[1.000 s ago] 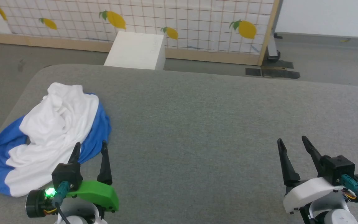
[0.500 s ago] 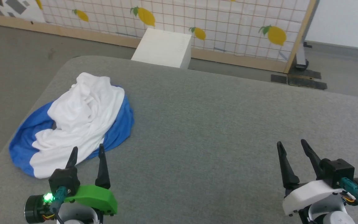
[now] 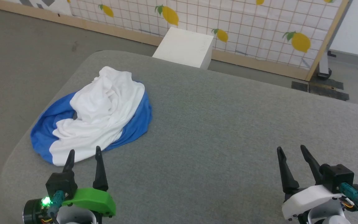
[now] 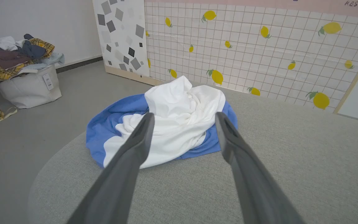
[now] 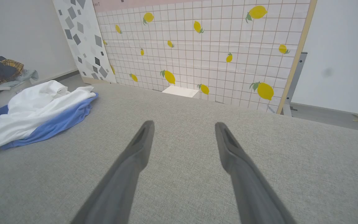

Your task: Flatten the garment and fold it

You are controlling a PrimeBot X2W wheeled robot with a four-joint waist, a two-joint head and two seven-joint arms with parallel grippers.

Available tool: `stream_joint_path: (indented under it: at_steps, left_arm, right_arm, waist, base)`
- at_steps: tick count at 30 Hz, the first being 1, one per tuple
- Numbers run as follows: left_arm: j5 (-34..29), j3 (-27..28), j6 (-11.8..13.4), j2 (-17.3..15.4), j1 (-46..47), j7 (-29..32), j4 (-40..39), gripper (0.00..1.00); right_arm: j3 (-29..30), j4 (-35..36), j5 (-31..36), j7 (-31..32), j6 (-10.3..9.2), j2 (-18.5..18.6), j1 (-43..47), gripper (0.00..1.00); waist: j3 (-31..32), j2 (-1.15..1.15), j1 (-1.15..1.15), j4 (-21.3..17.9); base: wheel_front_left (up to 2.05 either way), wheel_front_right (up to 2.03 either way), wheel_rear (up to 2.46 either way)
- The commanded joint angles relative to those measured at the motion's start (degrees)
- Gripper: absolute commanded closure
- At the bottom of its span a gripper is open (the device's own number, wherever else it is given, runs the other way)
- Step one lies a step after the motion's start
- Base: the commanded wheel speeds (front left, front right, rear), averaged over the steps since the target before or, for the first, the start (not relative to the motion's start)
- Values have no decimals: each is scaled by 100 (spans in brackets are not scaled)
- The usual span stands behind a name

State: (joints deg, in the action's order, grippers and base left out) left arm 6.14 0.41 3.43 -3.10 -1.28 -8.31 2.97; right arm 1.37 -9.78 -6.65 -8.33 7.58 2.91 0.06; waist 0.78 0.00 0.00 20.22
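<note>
Garment (image 3: 95,115) lies crumpled on the grey bench (image 3: 213,124) just ahead of the left claw (image 3: 84,150), whose fingers stand spread and empty. Right claw (image 3: 291,147), likewise spread and empty, hovers well to the garment's right. Beyond the bench stands a white box (image 3: 185,46).

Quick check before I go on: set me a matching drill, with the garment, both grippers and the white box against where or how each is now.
Things:
1. garment
2. left gripper
3. right gripper
4. box

States:
a. open, over bare table, far from the garment
b. crumpled heap on the table's left side
c. on the floor past the table, before the lemon screen
d. open, aimed at the garment's near edge

Pairs: 1-b, 2-d, 3-a, 4-c
</note>
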Motion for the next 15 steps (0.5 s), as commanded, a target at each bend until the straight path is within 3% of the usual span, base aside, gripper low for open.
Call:
stream_joint_path:
  at_steps: [1,15]
  left_arm:
    - [60,13,43,13,-106,-64,16,0]
    - [234,-17,167,16,-188,-231,56,0]
  right_arm:
    - [-1,-43,-46,-58,-5,-1,53,0]
    - [14,-225,-124,-226,-6,-2,81,0]
  waist:
    - [-5,0,0,80]
    - [-30,0,0,460]
  base:
    - [0,0,0]
    - [0,0,0]
